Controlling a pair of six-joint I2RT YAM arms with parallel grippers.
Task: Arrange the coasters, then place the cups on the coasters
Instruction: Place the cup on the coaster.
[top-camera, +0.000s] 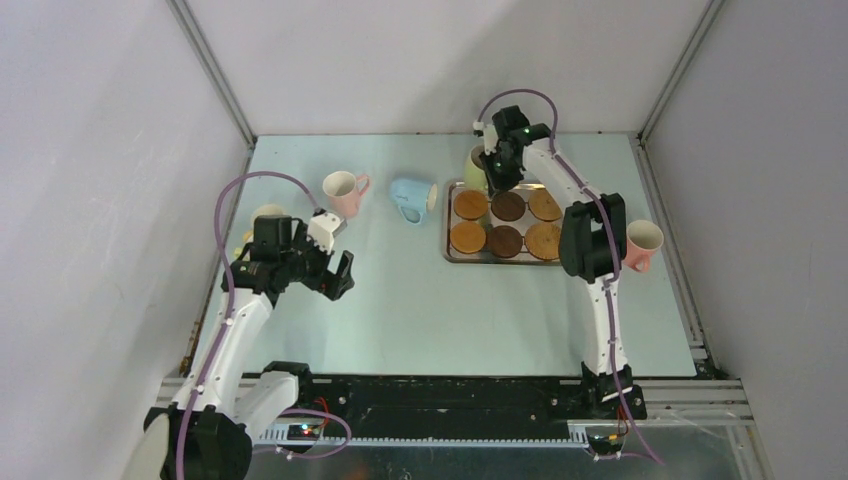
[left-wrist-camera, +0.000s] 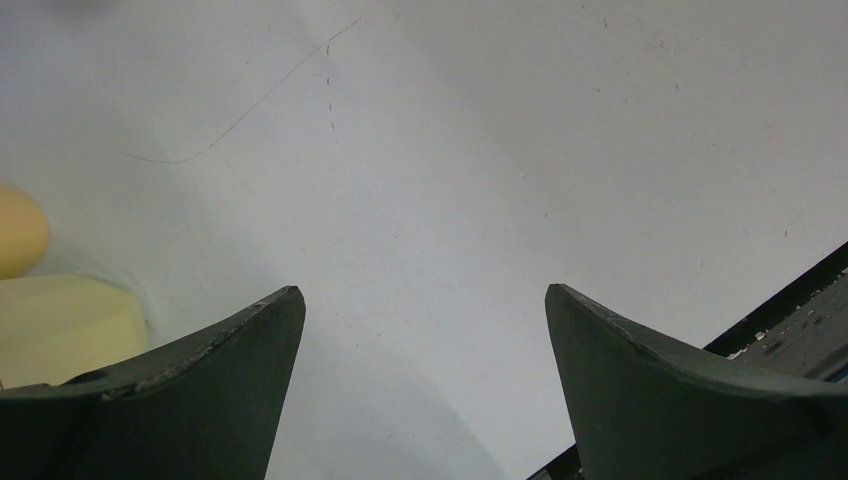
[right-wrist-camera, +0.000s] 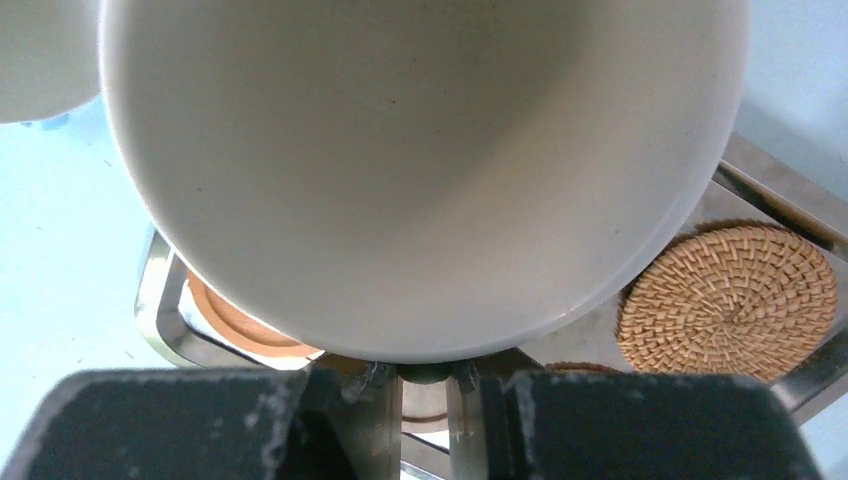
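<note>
**Mia:** Where is the green cup (top-camera: 473, 162)?

**Ben:** It is at the far left corner of the tray (top-camera: 446, 232). The right gripper (top-camera: 493, 175) has it. The jaws are close together and pinch the handle of the cup. The right wrist camera sees its cream inside.

**Mia:** Is it sitting on the tray?

**Ben:** I cannot tell if it touches. It is over that corner, just above the edge.

**Mia:** And the coasters (top-camera: 470, 204)?

**Ben:** All six lie flat in the tray, in two rows of three. The middle one in each row is dark brown. The other four are orange-tan. No cup stands on any of them.

**Mia:** Where are the other cups?

**Ben:** A blue cup (top-camera: 412, 198) lies on its side just left of the tray. A pink cup (top-camera: 343, 190) stands upright further left. A second pink cup (top-camera: 641, 245) stands right of the tray, past the right arm. A yellow cup (top-camera: 266, 212) is far left of the tray, half hidden by the left arm.

**Mia:** What about the left gripper (top-camera: 337, 278)?

**Ben:** It hangs over the bare table (top-camera: 400, 310), well left of the tray. Its jaws are wide apart and hold nothing.
</note>
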